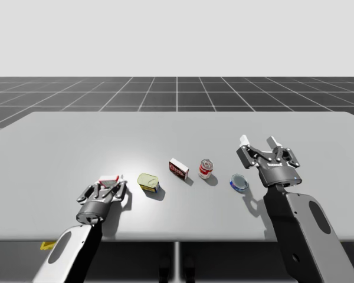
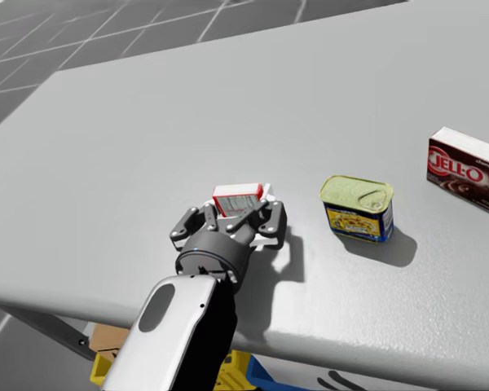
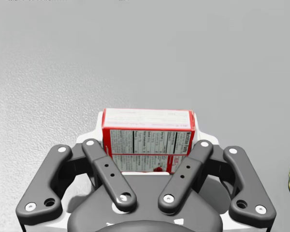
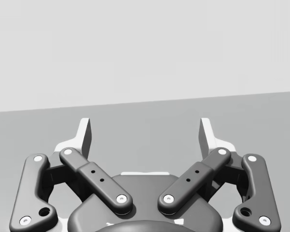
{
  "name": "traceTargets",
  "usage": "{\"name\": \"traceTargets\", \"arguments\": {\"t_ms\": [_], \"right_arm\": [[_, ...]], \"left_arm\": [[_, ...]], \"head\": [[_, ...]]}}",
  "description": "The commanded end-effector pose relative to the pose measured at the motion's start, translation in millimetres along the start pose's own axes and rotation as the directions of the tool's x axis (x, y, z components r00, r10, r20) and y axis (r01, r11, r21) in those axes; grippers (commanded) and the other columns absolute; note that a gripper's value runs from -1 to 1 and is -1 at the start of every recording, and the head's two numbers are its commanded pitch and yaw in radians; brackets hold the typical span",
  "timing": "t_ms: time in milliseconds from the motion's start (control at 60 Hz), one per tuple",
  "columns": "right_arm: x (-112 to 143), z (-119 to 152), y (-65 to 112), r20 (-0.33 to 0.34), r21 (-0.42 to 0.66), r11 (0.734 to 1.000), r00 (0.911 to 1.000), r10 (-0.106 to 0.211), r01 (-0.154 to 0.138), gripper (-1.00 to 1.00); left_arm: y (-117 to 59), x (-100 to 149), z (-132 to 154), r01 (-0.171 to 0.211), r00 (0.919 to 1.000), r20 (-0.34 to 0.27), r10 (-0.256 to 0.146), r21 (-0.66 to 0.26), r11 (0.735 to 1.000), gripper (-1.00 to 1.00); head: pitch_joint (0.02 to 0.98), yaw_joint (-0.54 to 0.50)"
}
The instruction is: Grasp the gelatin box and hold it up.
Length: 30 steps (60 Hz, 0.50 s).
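Observation:
The gelatin box (image 1: 108, 178) (image 2: 238, 195) (image 3: 147, 137) is small, red and white, and lies at the table's front left. My left gripper (image 1: 110, 184) (image 2: 241, 205) (image 3: 149, 121) is shut on it, one white finger (image 3: 199, 126) pressed against each short side. The box stays low at the table surface; I cannot tell whether it still rests there. My right gripper (image 1: 259, 141) (image 4: 146, 124) hovers open above the right part of the table, holding nothing.
To the right of the gelatin box stand a green-topped tin (image 1: 148, 183) (image 2: 357, 208), a dark brown box (image 1: 178, 169) (image 2: 466, 169), a red and white can (image 1: 206, 168) and a flat blue can (image 1: 239, 182). The table's front edge (image 2: 326, 354) runs close behind my left wrist.

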Motion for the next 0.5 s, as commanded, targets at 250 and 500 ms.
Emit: {"name": "traceTargets", "arguments": {"t_ms": [250, 500], "right_arm": [[0.8, -0.7, -2.2, 0.004, -0.012, 1.0, 1.0, 0.007, -0.007, -1.0], [1.4, -1.4, -5.0, 0.004, -0.018, 1.0, 1.0, 0.004, -0.004, -1.0]], "left_arm": [[-3.4, -10.6, 0.4, 0.036, 0.999, -0.022, -0.038, -0.078, 0.996, 1.0], [-5.1, -11.9, -0.5, 0.049, 0.9985, -0.019, -0.051, -0.084, 0.995, 1.0]], "head": [[0.59, 0.44], [0.448, 0.46]]}}
